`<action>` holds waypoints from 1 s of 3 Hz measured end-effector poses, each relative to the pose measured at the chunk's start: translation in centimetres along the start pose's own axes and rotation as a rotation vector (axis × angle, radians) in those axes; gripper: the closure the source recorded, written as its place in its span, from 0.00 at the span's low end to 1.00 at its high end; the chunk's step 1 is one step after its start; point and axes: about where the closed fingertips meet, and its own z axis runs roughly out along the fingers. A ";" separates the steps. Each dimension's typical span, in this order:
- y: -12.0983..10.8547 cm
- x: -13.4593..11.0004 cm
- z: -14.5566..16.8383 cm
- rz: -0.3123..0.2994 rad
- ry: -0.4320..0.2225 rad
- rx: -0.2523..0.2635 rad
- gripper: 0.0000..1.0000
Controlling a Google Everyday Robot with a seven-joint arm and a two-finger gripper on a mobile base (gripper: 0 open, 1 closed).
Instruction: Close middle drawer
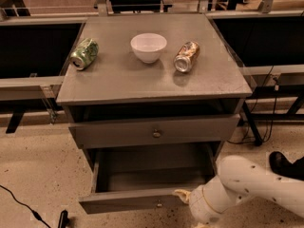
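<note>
The middle drawer [142, 201] is pulled far out of the grey cabinet. Its deep box is empty and its low front carries a small brass knob [159, 204]. My white arm [237, 186] reaches in from the lower right, and its wrist sits beside the right end of the drawer front. A tan finger of my gripper [181, 194] is at the front, right of the knob; I cannot tell whether it touches. My gripper is partly in view, near the bottom edge of the picture.
The taller top drawer [154, 131] stands slightly out above. On the cabinet top [114, 80] lie a green can [84, 53], a white bowl [148, 46] and a brown can [186, 56]. A black cable [19, 203] runs over the floor at the left.
</note>
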 end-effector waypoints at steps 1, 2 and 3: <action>-1.4 0.7 3.2 0.032 -0.062 0.029 0.00; -1.3 0.8 3.8 0.027 -0.072 -0.004 0.01; -1.8 3.2 7.9 0.033 -0.072 -0.034 0.30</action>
